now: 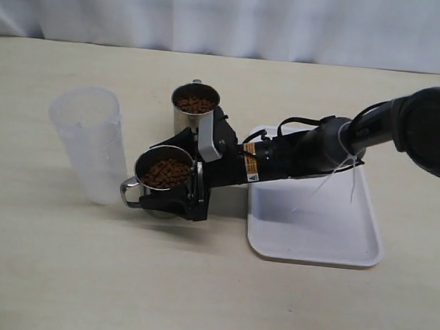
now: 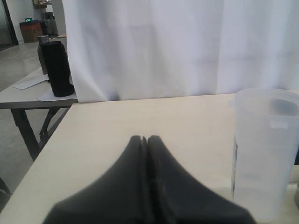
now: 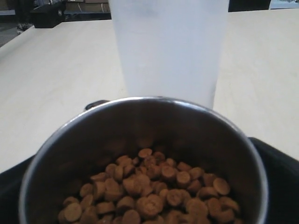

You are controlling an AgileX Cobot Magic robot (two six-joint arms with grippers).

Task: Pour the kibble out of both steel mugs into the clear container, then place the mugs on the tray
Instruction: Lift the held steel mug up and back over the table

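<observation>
The near steel mug (image 1: 138,187) stands on the table, full of brown kibble (image 1: 166,172), its handle toward the clear container (image 1: 86,140). My right gripper (image 1: 156,174) is open, one black finger on each side of this mug. In the right wrist view the mug's rim (image 3: 140,100) and kibble (image 3: 149,191) fill the picture, with the container (image 3: 168,51) just behind. The second steel mug (image 1: 184,119), also holding kibble (image 1: 196,104), stands behind the gripper. The white tray (image 1: 313,232) lies under the right arm. My left gripper (image 2: 145,138) is shut and holds nothing, well off to the left of the container (image 2: 264,154).
A white curtain (image 1: 230,15) hangs behind the table. The left wrist view shows the table's edge, and beyond it another table with a black object (image 2: 56,67).
</observation>
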